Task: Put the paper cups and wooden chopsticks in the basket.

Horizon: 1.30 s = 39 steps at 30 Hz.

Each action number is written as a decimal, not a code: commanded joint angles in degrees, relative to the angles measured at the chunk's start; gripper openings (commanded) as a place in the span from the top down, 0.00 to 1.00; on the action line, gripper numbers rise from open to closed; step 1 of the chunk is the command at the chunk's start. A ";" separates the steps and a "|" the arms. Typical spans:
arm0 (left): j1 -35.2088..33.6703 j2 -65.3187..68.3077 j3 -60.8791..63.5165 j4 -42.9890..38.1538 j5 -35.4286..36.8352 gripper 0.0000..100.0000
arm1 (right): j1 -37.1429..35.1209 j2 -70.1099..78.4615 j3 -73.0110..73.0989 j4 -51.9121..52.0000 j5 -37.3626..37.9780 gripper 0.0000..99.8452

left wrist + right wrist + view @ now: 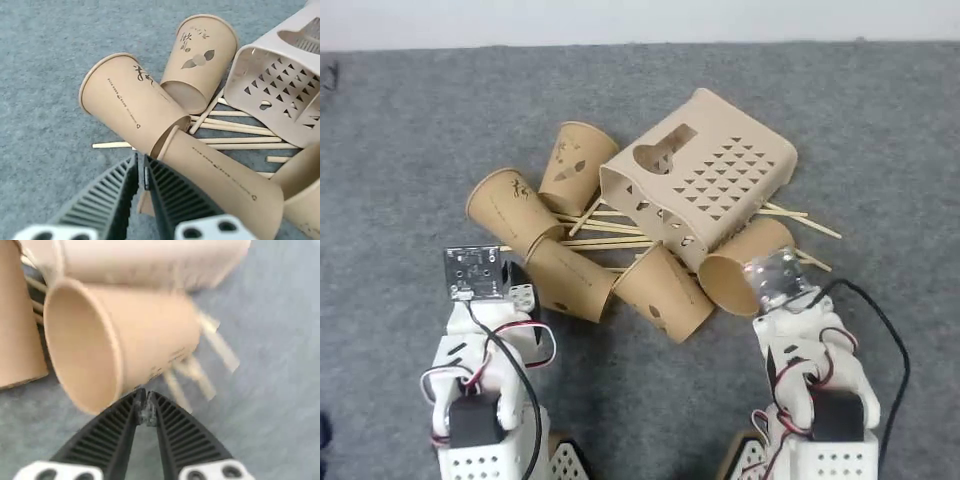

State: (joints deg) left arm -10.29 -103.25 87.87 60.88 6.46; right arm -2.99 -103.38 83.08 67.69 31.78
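Cups (572, 280): likely light, crushable, so you pinch gently at the rim; chopsticks (610, 241): stiff, thin, take mid-length; left claw (141, 175) and right claw (146, 407) both pressed together, empty.

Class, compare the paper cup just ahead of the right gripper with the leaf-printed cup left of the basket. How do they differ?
The right-hand cup opens towards the arms; the leaf-printed cup opens away from them. The right-hand cup's side looks plain from above; the leaf-printed cup shows dark motifs. Both are tan, lie on their sides, outside the basket.
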 commanded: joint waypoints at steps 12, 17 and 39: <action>-14.15 -0.97 6.81 -13.89 0.35 0.98 | -0.22 -0.40 -9.67 -9.45 7.65 0.94; -16.70 -0.97 6.81 -13.80 0.18 0.98 | -0.31 -0.22 -7.21 -16.22 5.89 0.77; -16.62 -0.97 7.43 -13.89 0.26 0.98 | -12.62 48.04 -44.92 -16.04 -10.81 0.82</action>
State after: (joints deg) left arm -26.64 -103.25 95.69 48.48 6.46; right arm -10.73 -65.32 49.49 47.74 22.11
